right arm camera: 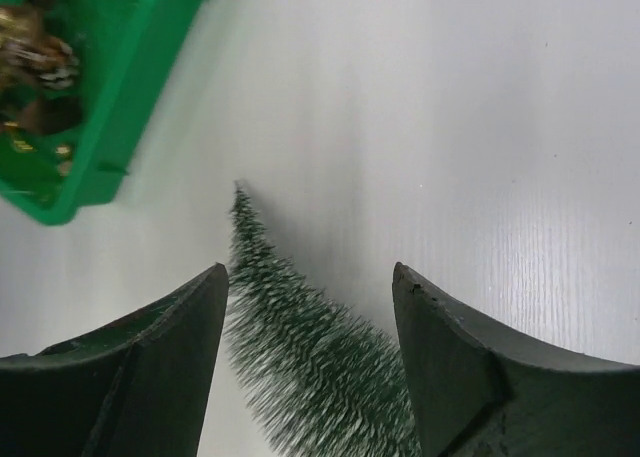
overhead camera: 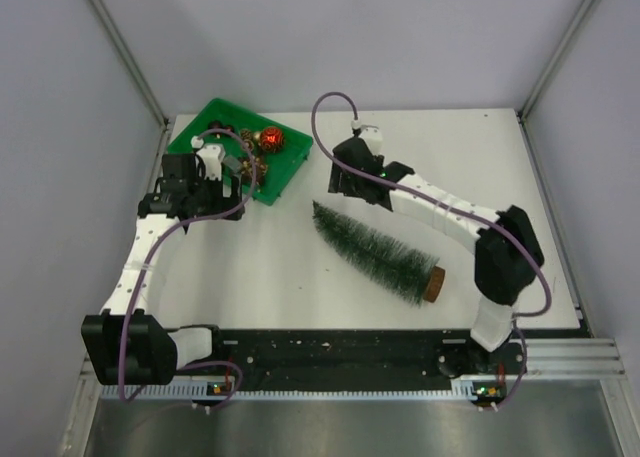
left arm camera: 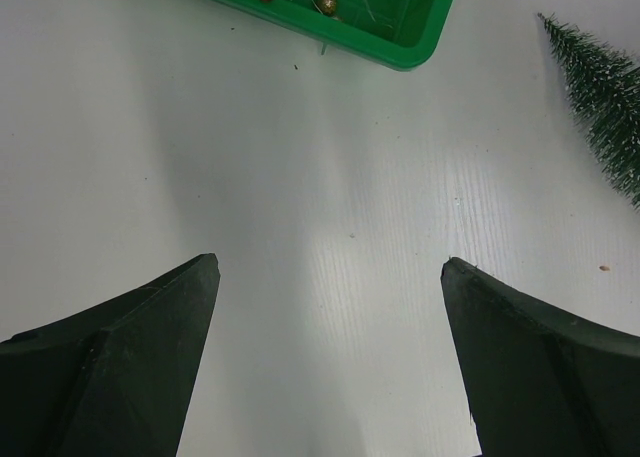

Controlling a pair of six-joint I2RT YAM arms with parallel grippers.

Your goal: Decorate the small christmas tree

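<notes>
One white table [overhead camera: 300,287]. One small christmas tree [overhead camera: 375,249] lying on its side mid-table, tip near one green tray [overhead camera: 288,165] holding one red bauble [overhead camera: 270,137]. Two grippers: left gripper [left arm camera: 330,267] spread wide over table; right gripper [right arm camera: 310,272] part open, in the air near tree tip.

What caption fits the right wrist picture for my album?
Open right gripper above the table near the lying tree's top, green tray at upper left.

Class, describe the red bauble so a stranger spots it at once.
On the white table, find the green tray at the far left. In it lies the bauble, the only shiny red piece among brown and gold ones.
</notes>
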